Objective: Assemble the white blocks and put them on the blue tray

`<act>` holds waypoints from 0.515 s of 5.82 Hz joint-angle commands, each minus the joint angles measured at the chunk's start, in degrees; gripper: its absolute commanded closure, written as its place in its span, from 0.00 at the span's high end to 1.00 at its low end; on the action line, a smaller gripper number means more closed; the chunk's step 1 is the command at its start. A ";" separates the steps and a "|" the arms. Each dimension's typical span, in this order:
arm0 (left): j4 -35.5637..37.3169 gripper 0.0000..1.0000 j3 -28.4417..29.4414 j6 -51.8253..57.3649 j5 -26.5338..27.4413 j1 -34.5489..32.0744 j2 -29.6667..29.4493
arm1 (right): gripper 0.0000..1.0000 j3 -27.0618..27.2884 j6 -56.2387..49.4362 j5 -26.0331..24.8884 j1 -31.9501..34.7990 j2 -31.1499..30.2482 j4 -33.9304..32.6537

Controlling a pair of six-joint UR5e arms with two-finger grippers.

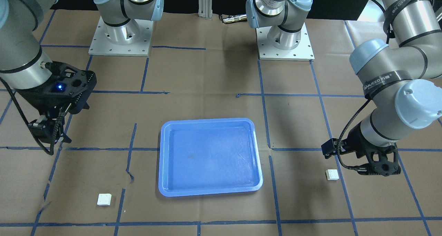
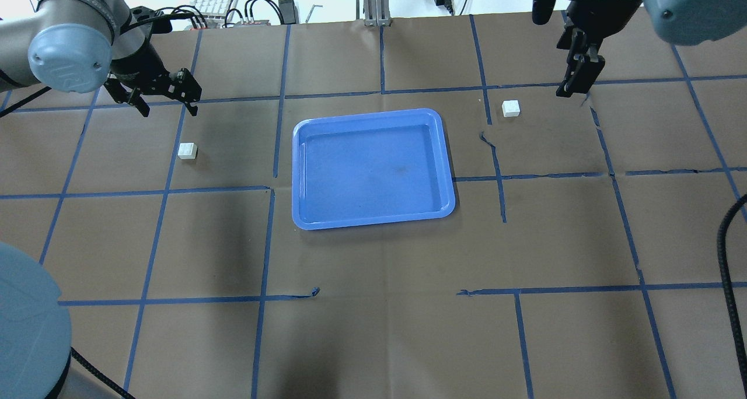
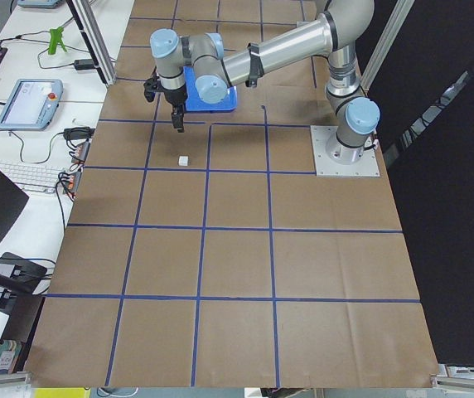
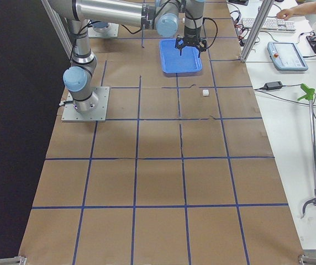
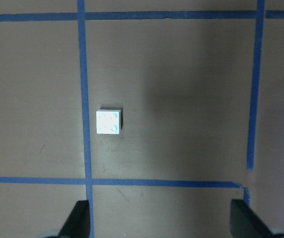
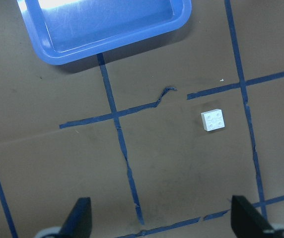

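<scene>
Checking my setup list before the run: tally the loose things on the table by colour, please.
white blocks: 2
blue tray: 1
Total: 3

The table (image 3: 237,332) is covered with brown paper (image 2: 373,259), which is divided into large squares by lines of blue tape (image 5: 82,74). A ragged tear (image 6: 163,94) is seen where two strips of tape meet. Along one long side a white bench (image 4: 279,127) is set, on which a keyboard (image 3: 34,174), a teach pendant (image 3: 31,101) and a long grabber tool (image 4: 311,149) with a green handle are laid. Aluminium profile posts (image 3: 92,41) are raised at the edge between table and bench. The opposite side is closed off by a black curtain (image 3: 452,207). The scene is lit evenly from above, and soft shadows are thrown on the paper
</scene>
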 commanded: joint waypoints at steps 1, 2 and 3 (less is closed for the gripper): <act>5.34 0.99 -1.78 3.26 0.10 1.05 -4.75 | 0.99 -10.59 -10.72 0.21 -0.26 9.58 0.11; 12.33 0.99 -5.97 5.89 -0.07 2.71 -5.90 | 0.99 -15.60 -12.32 0.82 -1.13 14.16 0.98; 16.58 0.99 -8.10 6.52 -0.07 2.90 -6.78 | 0.99 -20.00 -15.03 2.74 -1.66 18.03 0.90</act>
